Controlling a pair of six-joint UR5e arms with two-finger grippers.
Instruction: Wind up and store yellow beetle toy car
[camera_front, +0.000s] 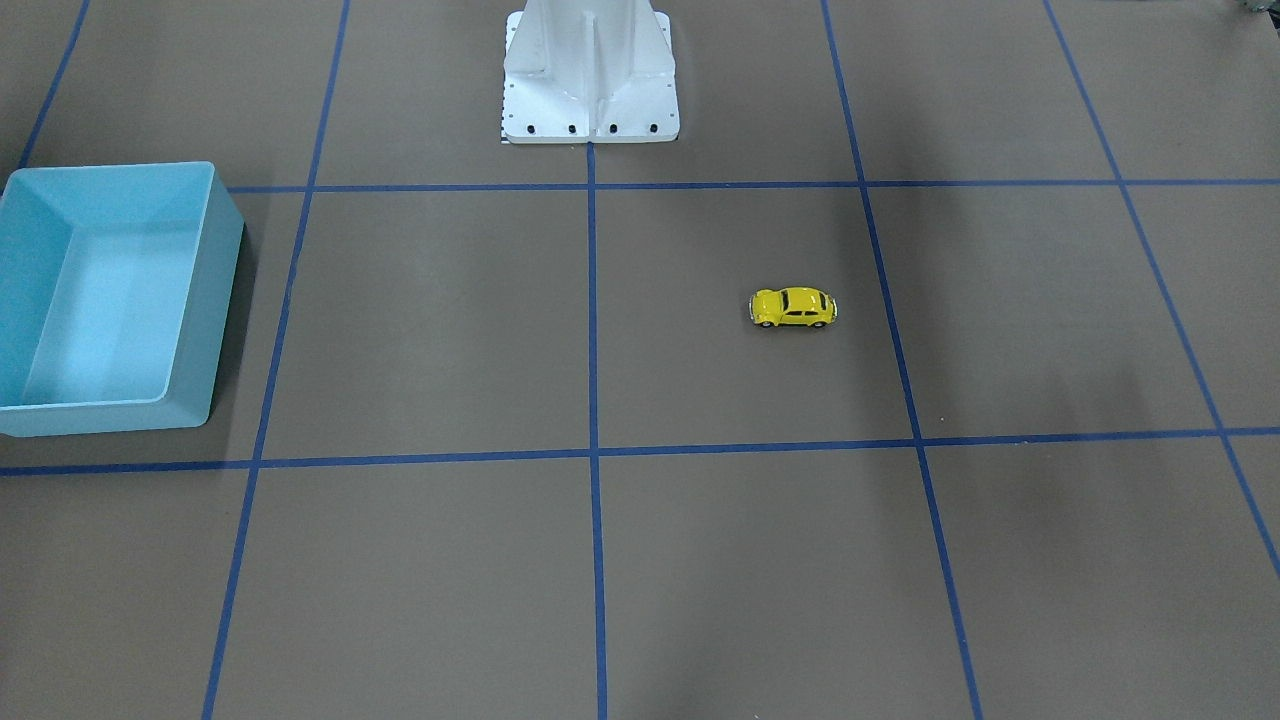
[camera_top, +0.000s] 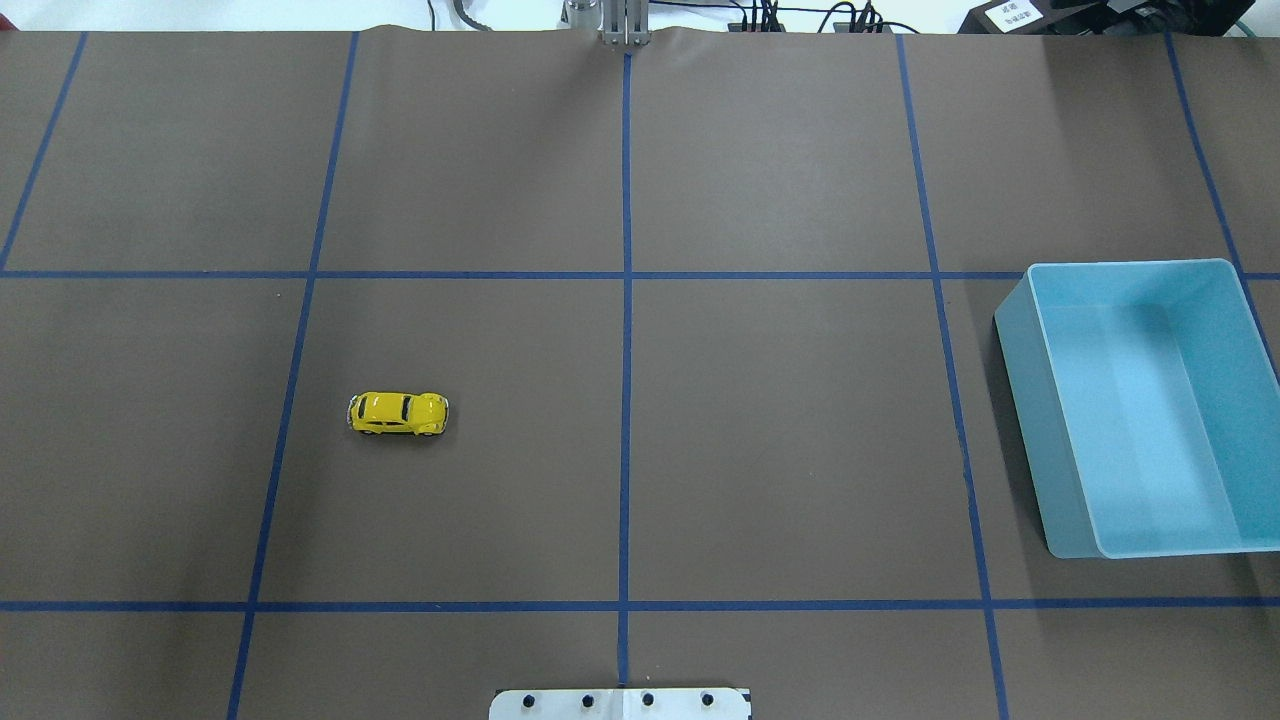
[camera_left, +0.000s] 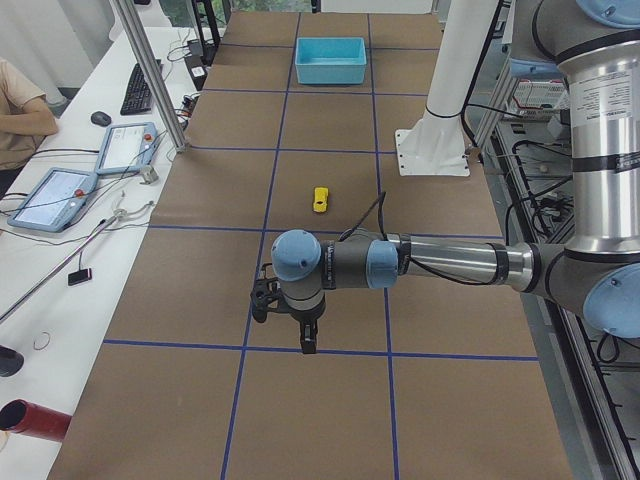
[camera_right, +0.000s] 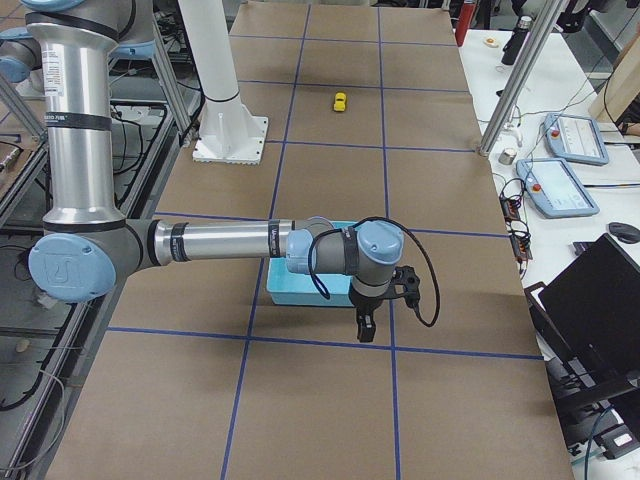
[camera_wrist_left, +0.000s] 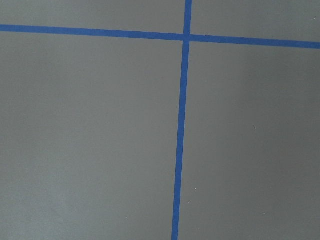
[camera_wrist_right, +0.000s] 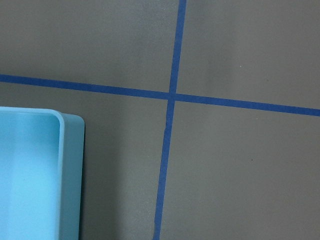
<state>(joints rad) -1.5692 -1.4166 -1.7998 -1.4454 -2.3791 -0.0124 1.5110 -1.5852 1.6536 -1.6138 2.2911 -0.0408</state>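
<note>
Left tool (camera_left: 306, 342), jaws' spread impossible to tell, hangs well short of the yellow beetle toy car (camera_top: 398, 413) beyond it on the worktop (camera_top: 780, 450); an off-centre pinch could send it rolling.

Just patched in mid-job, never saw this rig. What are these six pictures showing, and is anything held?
Two robot arms share a taped table. Two pictures look down on it, one from behind the robot, one facing it; two look along it from its ends; two are wrist cameras pointing down. A yellow car stands on its wheels; a blue bin sits empty, far from it. The left gripper and right gripper hover away from the car, so neither holds it; whether they are open I cannot tell.
</note>
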